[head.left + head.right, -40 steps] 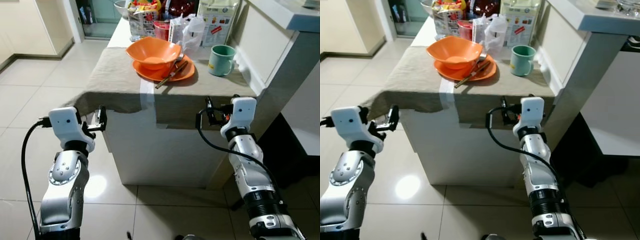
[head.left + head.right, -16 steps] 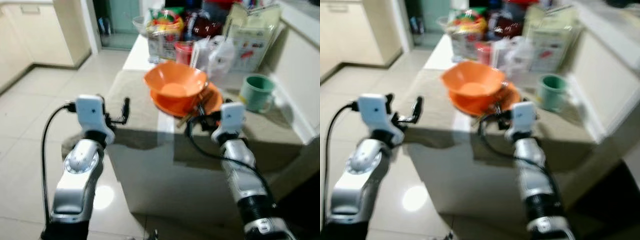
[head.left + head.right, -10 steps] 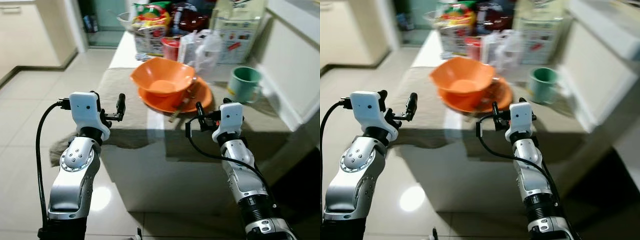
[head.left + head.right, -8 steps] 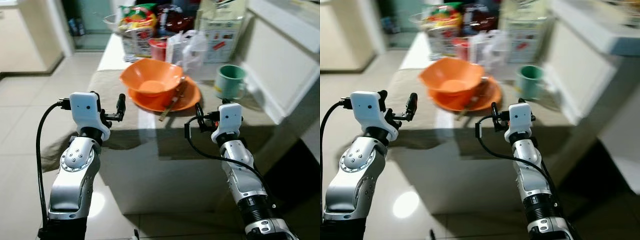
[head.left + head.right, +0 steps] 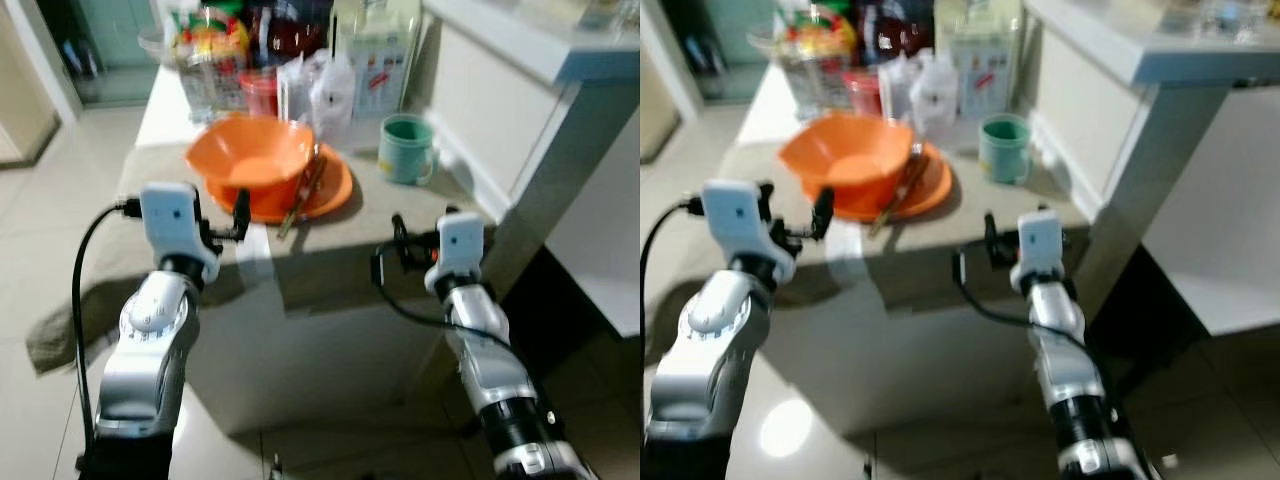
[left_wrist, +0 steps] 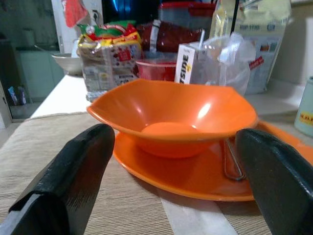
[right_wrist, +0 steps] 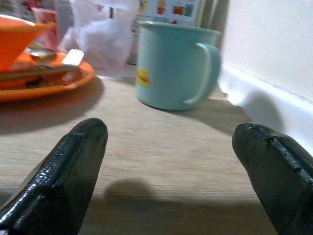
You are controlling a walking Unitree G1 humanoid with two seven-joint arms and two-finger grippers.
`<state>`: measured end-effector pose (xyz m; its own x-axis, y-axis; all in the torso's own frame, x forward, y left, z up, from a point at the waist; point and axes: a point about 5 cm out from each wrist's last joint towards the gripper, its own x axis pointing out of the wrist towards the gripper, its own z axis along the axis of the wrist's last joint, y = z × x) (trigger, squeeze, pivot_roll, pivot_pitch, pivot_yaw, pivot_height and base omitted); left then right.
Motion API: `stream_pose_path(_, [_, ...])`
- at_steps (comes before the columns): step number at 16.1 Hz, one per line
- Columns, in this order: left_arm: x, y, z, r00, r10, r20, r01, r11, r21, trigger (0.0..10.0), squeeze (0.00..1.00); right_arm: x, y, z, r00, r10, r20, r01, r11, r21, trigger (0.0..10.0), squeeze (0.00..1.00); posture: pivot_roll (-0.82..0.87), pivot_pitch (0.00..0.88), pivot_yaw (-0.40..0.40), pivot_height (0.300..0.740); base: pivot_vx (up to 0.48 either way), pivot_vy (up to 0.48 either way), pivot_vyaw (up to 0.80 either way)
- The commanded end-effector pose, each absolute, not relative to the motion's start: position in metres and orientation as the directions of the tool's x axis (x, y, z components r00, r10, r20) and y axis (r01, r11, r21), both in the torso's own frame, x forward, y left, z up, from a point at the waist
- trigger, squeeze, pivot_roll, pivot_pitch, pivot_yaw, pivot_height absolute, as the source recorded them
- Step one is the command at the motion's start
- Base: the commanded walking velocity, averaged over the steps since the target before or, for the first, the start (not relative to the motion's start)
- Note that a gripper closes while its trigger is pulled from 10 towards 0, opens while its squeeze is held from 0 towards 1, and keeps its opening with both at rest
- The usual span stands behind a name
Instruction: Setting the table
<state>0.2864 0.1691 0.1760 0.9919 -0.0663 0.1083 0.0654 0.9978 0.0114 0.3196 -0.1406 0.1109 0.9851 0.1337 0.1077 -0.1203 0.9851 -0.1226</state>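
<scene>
Left tool (image 5: 236,213), fingers (image 6: 63,181) spread apart and holding nothing, raised at the near edge of the cloth-covered tabletop (image 5: 330,225). Directly ahead of it: orange bowl (image 6: 171,115) resting on an orange plate (image 6: 195,171), with a fork and a spoon laid across the plate's rim. Right tool (image 5: 398,245), fingers (image 7: 68,171) likewise apart and empty, facing the teal mug (image 7: 171,63), which stands upright beside the plate, near the white wall. Packaged groceries (image 6: 110,51) crowd the tabletop behind the bowl.
</scene>
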Motion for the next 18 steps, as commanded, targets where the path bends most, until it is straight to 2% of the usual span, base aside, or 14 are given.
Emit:
stream_pose_path(1, [0.288, 0.172, 0.177, 0.993, -0.058, 0.099, 0.056, 0.998, 0.020, 10.0, 0.00, 0.320, -0.138, 0.111, 0.984, 0.141, 0.107, -0.127, 0.984, -0.128, 10.0, 0.00, -0.08, 0.013, 0.031, 0.740, 0.000, 0.000, 0.00])
stream_pose_path(5, [0.297, 0.182, 0.191, 0.995, -0.032, 0.092, 0.037, 0.998, -0.051, 10.0, 0.00, 0.320, -0.136, 0.112, 0.982, 0.151, 0.111, -0.137, 0.983, -0.123, 10.0, 0.00, -0.07, 0.015, 0.030, 0.740, 0.000, 0.000, 0.00])
stream_pose_path(8, [0.302, 0.183, 0.202, 0.997, -0.003, 0.082, 0.022, 0.974, -0.227, 10.0, 0.00, 0.319, -0.135, 0.110, 0.982, 0.157, 0.105, -0.143, 0.982, -0.125, 10.0, 0.00, -0.08, 0.015, 0.030, 0.740, 0.000, 0.000, 0.00])
stream_pose_path(10, [0.309, 0.178, 0.205, 0.999, 0.008, 0.054, 0.017, 0.895, -0.445, 10.0, 0.00, 0.320, -0.137, 0.110, 0.982, 0.160, 0.102, -0.146, 0.981, -0.128, 10.0, 0.00, -0.08, 0.015, 0.023, 0.740, 0.000, 0.000, 0.00])
stream_pose_path(13, [0.329, 0.170, 0.201, 1.000, -0.018, -0.005, 0.012, 0.816, -0.577, 10.0, 0.00, 0.322, -0.139, 0.115, 0.980, 0.166, 0.113, -0.150, 0.979, -0.141, 10.0, 0.00, -0.09, 0.010, 0.010, 0.740, 0.000, 0.000, 0.00])
stream_pose_path(18, [0.358, 0.173, 0.202, 0.997, -0.048, -0.055, 0.002, 0.773, -0.634, 10.0, 0.00, 0.323, -0.143, 0.129, 0.970, 0.181, 0.162, -0.161, 0.978, -0.132, 10.0, 0.00, -0.12, 0.009, 0.015, 0.740, 0.000, 0.000, 0.00])
